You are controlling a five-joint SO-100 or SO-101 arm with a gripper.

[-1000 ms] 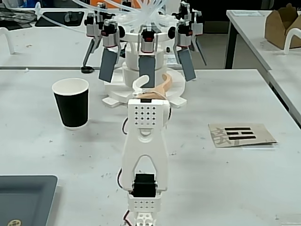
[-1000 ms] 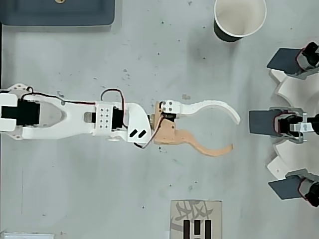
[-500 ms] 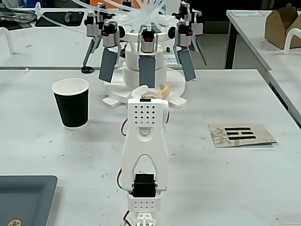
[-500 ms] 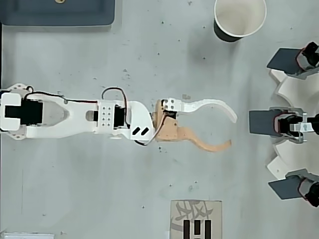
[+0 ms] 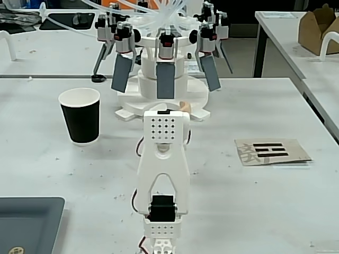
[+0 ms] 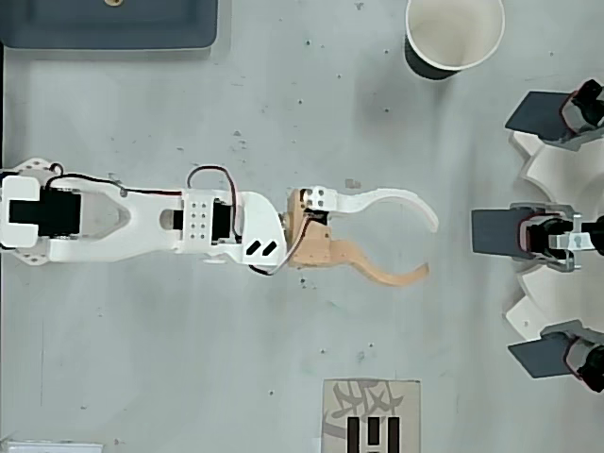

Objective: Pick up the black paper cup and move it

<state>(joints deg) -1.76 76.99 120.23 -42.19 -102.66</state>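
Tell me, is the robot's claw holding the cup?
No. The open gripper is empty in the overhead view, and the cup stands apart.

The tool [image 6: 430, 248] lies spread wide and empty, well apart from the black paper cup [image 6: 453, 36].

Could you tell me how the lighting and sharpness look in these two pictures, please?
In the fixed view the light is soft and even, and the black cup casts only a faint shadow; the background is slightly soft. In the overhead view the open claw throws a diffuse shadow on the table; no strong glare.
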